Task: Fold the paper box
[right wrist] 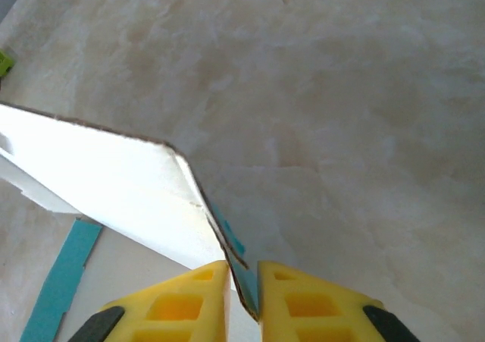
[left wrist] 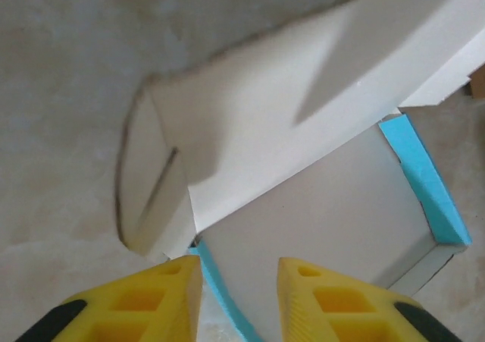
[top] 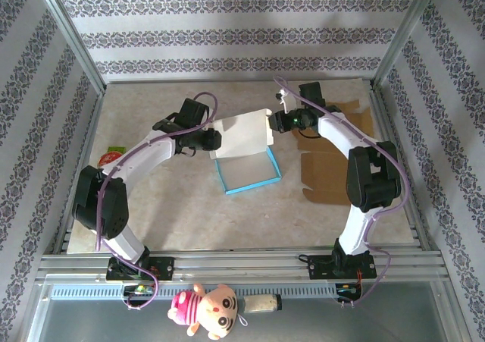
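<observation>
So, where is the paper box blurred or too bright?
Left wrist: the raised flap of the paper box is soft and smeared, a grey shadow across it. Right wrist: the flap is washed out to white; the yellow fingers are sharp. Top external: even light, no glare on the box.

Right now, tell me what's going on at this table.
Two robot arms are folding a white paper box with blue edges in the middle of the table. The right hand is pinched shut on the edge of the raised lid flap. The left hand sits at the box's opposite side, its fingers apart and empty, well above a blue-edged wall. The lid is up, not folded down yet.
</observation>
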